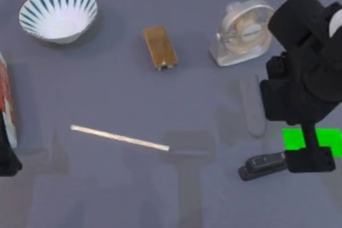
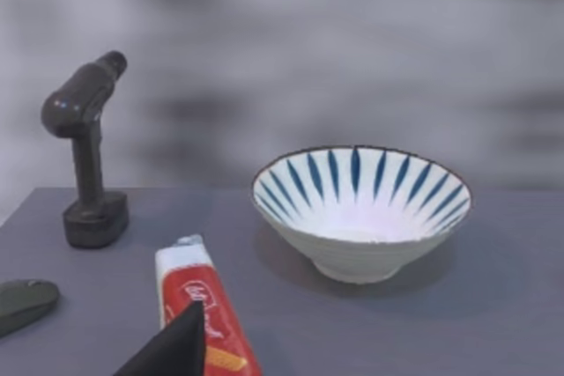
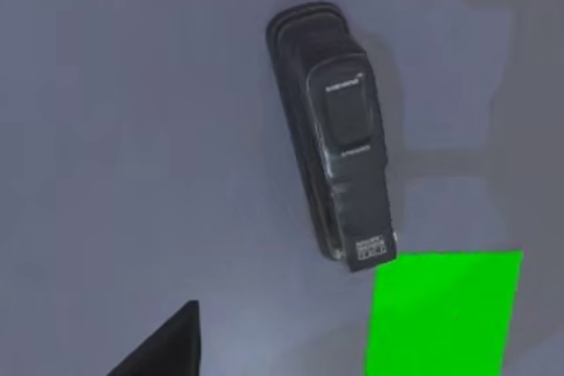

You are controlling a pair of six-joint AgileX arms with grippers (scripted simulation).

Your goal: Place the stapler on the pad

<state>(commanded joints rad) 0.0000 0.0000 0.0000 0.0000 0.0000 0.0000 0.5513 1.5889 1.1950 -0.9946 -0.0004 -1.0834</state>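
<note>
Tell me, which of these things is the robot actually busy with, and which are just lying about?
In use:
stapler
green pad
right gripper, above the stapler's end beside the pad

Lying about:
striped bowl
brown block
small fan
thin stick
toothpaste tube
drill

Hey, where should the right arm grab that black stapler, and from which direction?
Grip the stapler across its narrow width near mid-length, coming straight down from above. It lies flat on the table, long and slim, one end almost at the pad, so its long sides look open for the fingers. The right gripper is already above it.
</note>
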